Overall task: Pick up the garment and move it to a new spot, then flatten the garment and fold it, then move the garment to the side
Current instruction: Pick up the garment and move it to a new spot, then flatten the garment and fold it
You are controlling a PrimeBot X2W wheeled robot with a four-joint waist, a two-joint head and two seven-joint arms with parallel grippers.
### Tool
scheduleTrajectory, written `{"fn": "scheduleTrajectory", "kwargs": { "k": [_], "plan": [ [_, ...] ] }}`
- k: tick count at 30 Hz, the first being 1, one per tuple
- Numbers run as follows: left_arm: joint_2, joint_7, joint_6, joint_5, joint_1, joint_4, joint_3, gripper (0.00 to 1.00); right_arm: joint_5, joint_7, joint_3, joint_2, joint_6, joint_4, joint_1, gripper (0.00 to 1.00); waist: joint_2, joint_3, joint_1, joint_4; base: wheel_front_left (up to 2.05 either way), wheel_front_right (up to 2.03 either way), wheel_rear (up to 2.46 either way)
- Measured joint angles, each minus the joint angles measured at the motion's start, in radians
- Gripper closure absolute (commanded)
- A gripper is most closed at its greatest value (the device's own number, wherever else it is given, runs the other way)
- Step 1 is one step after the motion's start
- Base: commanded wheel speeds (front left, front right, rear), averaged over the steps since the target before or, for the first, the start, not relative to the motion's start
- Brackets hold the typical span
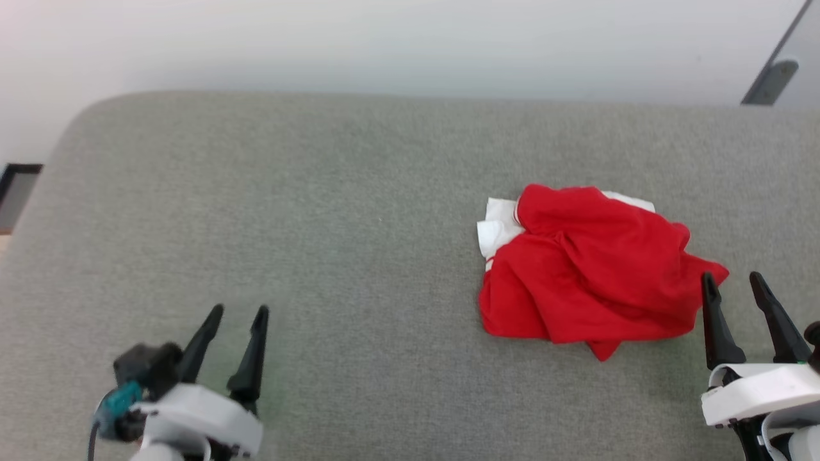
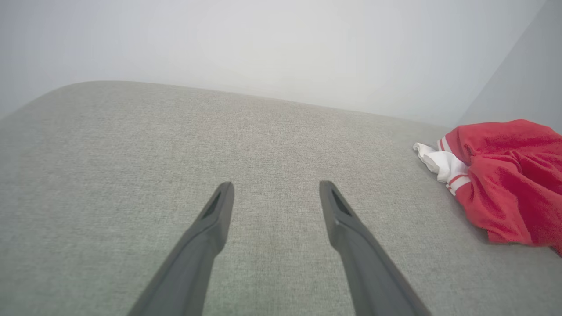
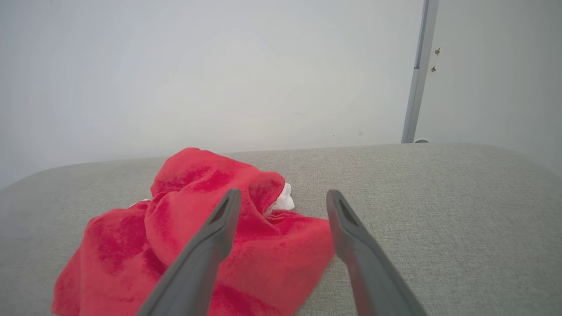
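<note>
Left wrist view's right edge crops the garment (image 2: 505, 188).

1. Holds the dark two-fingered left tool (image 1: 239, 308) spread wide and empty, fingers leaning slightly rightward.
2. Holds the dark two-fingered right tool (image 1: 731, 275) equally parted, empty, above its white wrist.

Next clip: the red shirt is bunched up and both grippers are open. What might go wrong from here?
The garment lies crumpled in layers; the open right gripper at its corner may pinch several folds and lift a bundle. The left gripper sits far off over the grey surface, so a one-handed lift seems likely, making flattening harder.
</note>
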Motion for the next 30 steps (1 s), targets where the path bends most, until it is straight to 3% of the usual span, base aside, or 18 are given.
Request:
{"fn": "scheduleTrajectory", "kwargs": {
  "k": [11,17,30],
  "plan": [
    [-0.139,0.0,0.025,0.311,0.184,-0.223,0.278,0.0,-0.006,0.0,-0.031,0.01,0.0,-0.035,0.027,0.0,0.0,-0.073,0.0,0.009,0.0,0.0,0.0],
    [-0.198,0.0,-0.003,0.378,0.219,-0.256,0.309,0.0,-0.01,0.0,-0.044,0.022,0.0,-0.055,0.034,0.0,0.0,-0.074,0.0,-0.007,0.0,0.0,0.0],
    [-0.234,0.0,-0.028,0.411,0.22,-0.254,0.34,0.0,-0.016,0.0,-0.048,0.03,0.0,-0.065,0.038,0.0,0.0,-0.073,0.0,-0.018,0.0,0.0,0.0]
  ]
}}
